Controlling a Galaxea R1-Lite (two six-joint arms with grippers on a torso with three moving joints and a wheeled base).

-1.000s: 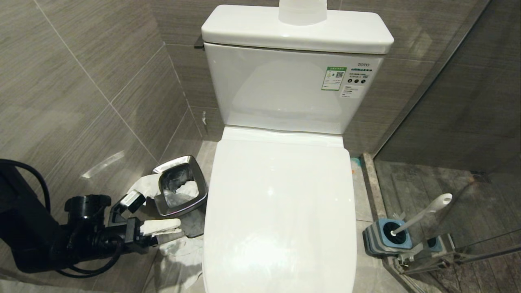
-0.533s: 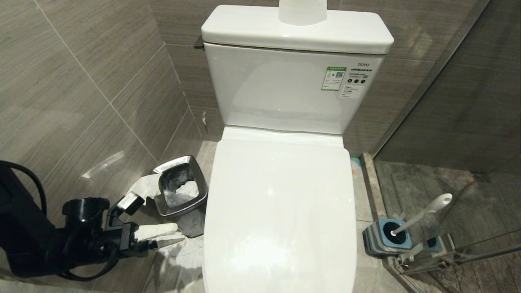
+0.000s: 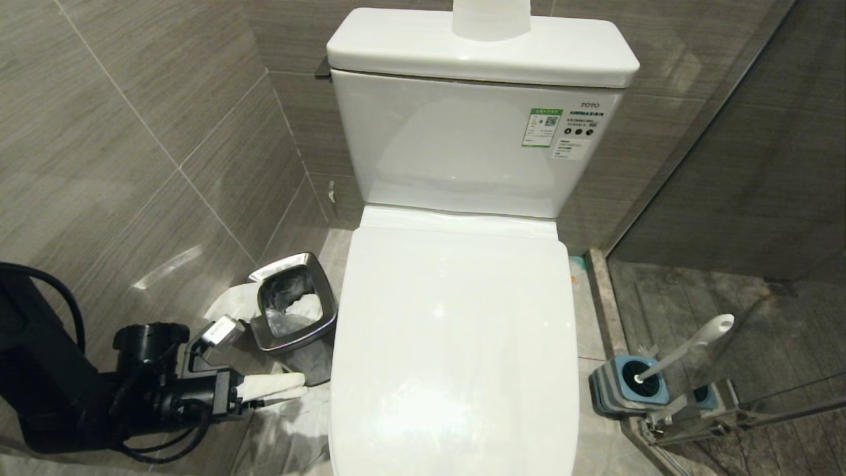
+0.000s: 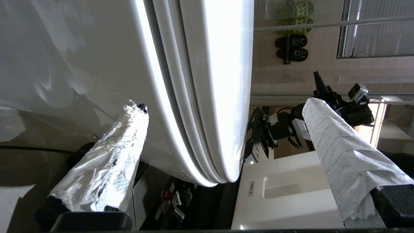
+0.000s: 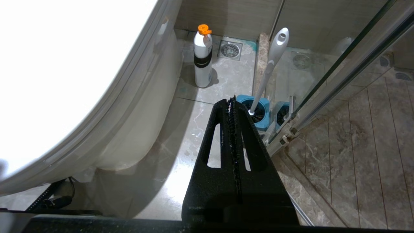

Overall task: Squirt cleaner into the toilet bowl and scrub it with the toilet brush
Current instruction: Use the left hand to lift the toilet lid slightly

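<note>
Left gripper (image 3: 281, 390) has edged toward the toilet bowl (image 3: 456, 344) since a second ago, and its paper-wrapped fingers (image 4: 111, 161) have spread wider; they now stand wide apart with nothing between them, one below the lid's overhanging edge, the other out past the lid's top face. Lid down, so the step in hand looks like raising it; to do it well, slide the lower finger under the lid alone, not the seat beneath, then lift from the front edge. Right gripper (image 5: 233, 129) hangs low on the other side, jaws pressed together, empty. Toilet brush (image 3: 687, 347) stands in its blue holder (image 3: 628, 387) by the glass partition (image 3: 760, 198), right of the bowl; white bottle with orange cap (image 5: 203, 58) stands on the floor behind it, possibly the cleaner. Steel bin (image 3: 291, 301) with crumpled paper sits close beside the left arm; risk of knocking it.
</note>
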